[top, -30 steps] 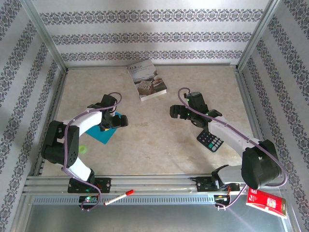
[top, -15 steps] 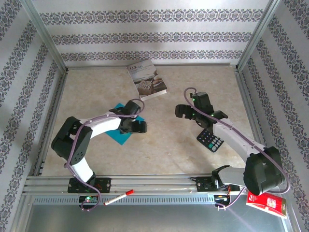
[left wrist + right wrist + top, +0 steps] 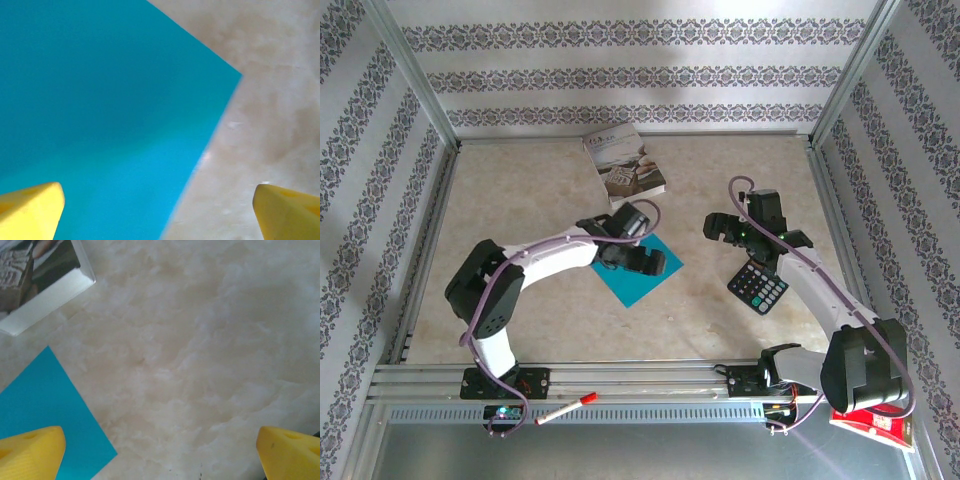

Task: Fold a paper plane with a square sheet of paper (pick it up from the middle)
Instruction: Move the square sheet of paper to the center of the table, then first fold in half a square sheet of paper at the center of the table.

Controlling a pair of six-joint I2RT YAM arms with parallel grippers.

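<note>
Marbled table (image 3: 520,190), square sheet of paper (image 3: 638,278) lying flat mid-table, left gripper (image 3: 644,262) hanging over it, fingers (image 3: 30,210) standing wide apart, right gripper (image 3: 725,228) gaping open near calculator (image 3: 757,287).

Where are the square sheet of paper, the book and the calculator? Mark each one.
square sheet of paper (image 3: 640,282), top external view, bare lower half
book (image 3: 625,166), top external view, middle of cover
calculator (image 3: 758,288), top external view, keypad
</note>
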